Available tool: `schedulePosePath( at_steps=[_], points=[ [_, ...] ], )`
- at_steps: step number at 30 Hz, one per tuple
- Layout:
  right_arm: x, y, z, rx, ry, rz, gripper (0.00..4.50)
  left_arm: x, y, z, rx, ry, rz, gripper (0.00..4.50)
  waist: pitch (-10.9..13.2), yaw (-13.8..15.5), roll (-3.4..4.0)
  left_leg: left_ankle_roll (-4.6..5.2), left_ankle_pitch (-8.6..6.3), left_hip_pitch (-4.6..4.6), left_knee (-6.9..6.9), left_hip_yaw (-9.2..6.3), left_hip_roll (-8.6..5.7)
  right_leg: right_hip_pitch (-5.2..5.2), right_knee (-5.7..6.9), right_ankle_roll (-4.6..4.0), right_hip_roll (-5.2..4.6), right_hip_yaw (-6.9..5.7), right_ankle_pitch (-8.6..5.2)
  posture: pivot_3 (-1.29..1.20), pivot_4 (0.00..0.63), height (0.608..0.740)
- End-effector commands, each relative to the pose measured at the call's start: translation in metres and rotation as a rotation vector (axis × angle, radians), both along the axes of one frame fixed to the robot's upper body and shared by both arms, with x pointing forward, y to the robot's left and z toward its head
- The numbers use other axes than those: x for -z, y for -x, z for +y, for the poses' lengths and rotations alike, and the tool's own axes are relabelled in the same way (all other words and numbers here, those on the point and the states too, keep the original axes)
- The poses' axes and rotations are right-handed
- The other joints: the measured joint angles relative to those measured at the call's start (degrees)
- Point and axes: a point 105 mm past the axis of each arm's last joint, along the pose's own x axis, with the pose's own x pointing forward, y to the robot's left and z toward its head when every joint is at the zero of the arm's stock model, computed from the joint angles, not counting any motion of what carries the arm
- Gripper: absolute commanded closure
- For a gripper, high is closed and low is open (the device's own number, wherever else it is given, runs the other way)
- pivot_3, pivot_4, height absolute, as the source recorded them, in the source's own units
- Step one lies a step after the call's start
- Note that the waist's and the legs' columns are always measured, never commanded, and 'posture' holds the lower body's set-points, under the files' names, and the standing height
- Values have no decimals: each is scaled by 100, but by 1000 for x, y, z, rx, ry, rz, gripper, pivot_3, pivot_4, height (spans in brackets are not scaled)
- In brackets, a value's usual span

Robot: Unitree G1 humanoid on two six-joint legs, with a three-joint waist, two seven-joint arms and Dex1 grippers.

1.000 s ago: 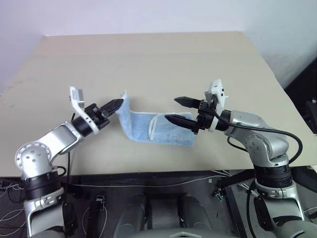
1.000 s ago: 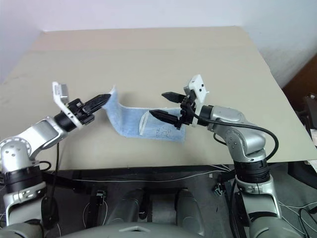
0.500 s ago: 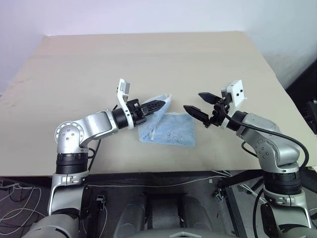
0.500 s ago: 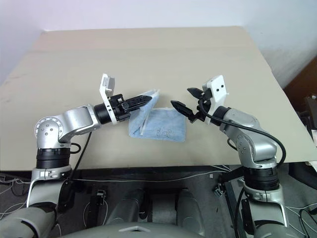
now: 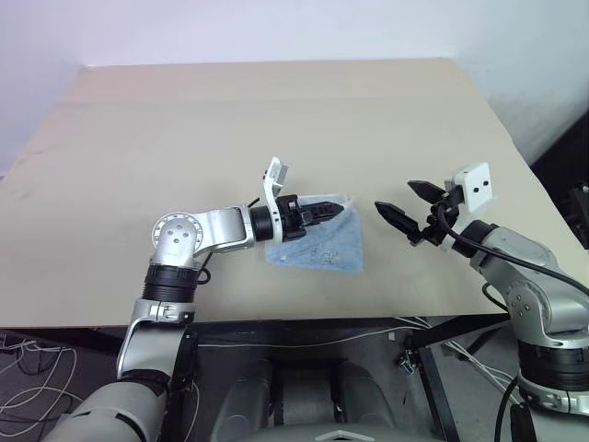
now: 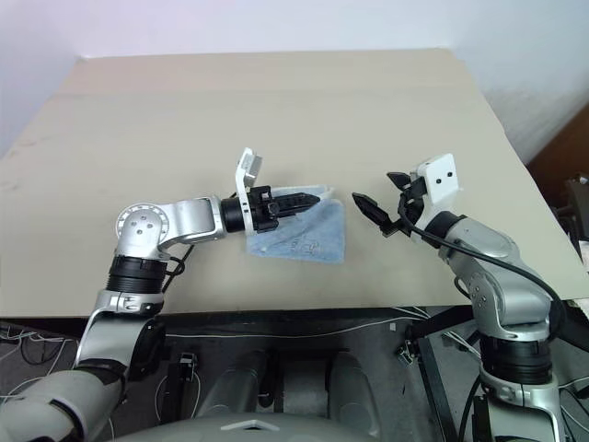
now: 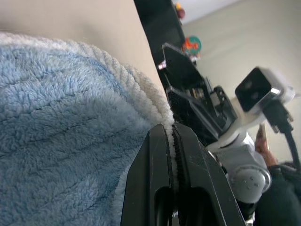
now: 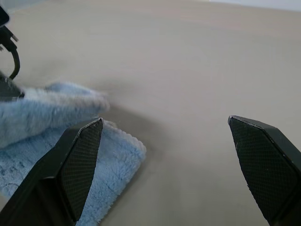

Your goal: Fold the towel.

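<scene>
a wide table with a plain, pale beige top carries the scene; its near edge runs across the lower part of both eye views, and its far edge meets a light wall. a faint seam crosses the top near the far edge. the one thing lying on it is the towel, light blue terry cloth, sitting close to the near edge and about midway along it. the towel's lower layer rests flat on the table, with a small dark mark on it. its upper layer is doubled over the flat part and lifted at one whitish hemmed corner, clear of the table.
</scene>
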Motion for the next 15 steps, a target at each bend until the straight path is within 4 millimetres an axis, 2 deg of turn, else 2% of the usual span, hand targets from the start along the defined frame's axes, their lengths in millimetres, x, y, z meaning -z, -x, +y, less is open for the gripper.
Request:
schedulePosePath(
  at_steps=[1,5,9,12,15],
  points=[
    [-11,9,-3,23,21,-56,0,-6,-1,-11,40,5,-41,4468,0,12,-1,0,0,0,0,0,0,0,-1,0,0,0,0,0,150,740],
    [-10,13,-11,69,12,-54,0,1,1,-19,73,2,-48,4468,1,42,0,0,0,0,1,1,0,1,-2,-1,0,0,0,0,150,740],
    [-10,15,-12,74,18,-58,0,-1,5,-19,100,27,-75,3436,1,77,0,0,0,0,0,0,1,1,-2,-1,-1,0,-1,0,150,740],
    [-13,15,-10,64,8,-67,0,-6,1,-9,83,32,-101,2392,2,91,-1,0,-1,0,0,0,0,1,-3,-1,-1,0,-1,0,150,740],
    [-20,11,-11,60,-34,-76,0,-22,2,6,92,71,-174,1343,2,82,0,0,-1,0,0,0,1,0,-2,-1,-1,0,-1,0,150,740]
  ],
)
